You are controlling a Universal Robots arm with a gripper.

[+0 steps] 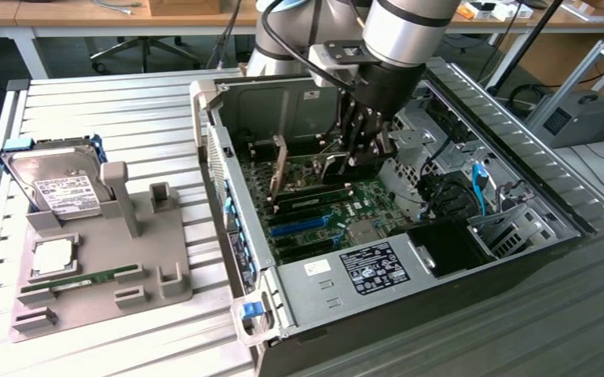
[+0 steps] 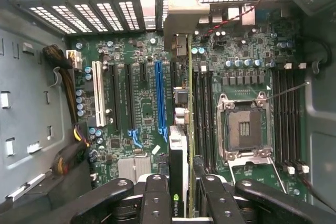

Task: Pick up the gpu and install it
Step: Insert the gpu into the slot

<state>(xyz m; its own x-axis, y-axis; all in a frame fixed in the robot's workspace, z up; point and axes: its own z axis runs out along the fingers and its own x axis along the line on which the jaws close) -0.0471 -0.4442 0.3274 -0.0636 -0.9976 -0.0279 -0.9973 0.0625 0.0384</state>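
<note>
Where the arm (image 1: 407, 31) slants into the open computer case (image 1: 521, 161) from twelve o'clock in the exterior view, the gripper (image 2: 183, 195) is pinching the gpu (image 2: 177, 163), with one black finger (image 2: 156, 198) pressed to each flat side of the card. The gpu stands on its long edge inside the case, above the motherboard (image 2: 136, 61). Its black face with a green logo shows between the fingers, and its pale metal end bracket (image 2: 181, 11) points at the case's rear wall of vented slot covers (image 2: 84, 17). It runs parallel to the expansion slots, with the long blue slot (image 2: 160, 98) just beside it on one side and the dark memory slots (image 2: 202, 114) on the other; the processor socket (image 2: 244, 127) lies beyond those. Whether its lower edge is seated in a slot cannot be told. In the exterior view the case takes up the slatted tabletop (image 1: 113, 110) from one to five o'clock, and the gripper hangs just off centre toward one o'clock. Well apart from it, at nine o'clock, a grey holder (image 1: 123, 275) sits on the tabletop. A silver hard drive (image 1: 59, 184) with a white label leans at the holder's eleven o'clock, a square silver chip (image 1: 53, 256) lies at six o'clock of the drive, and a narrow green memory stick (image 1: 82, 280) lies near the holder's seven o'clock.
</note>
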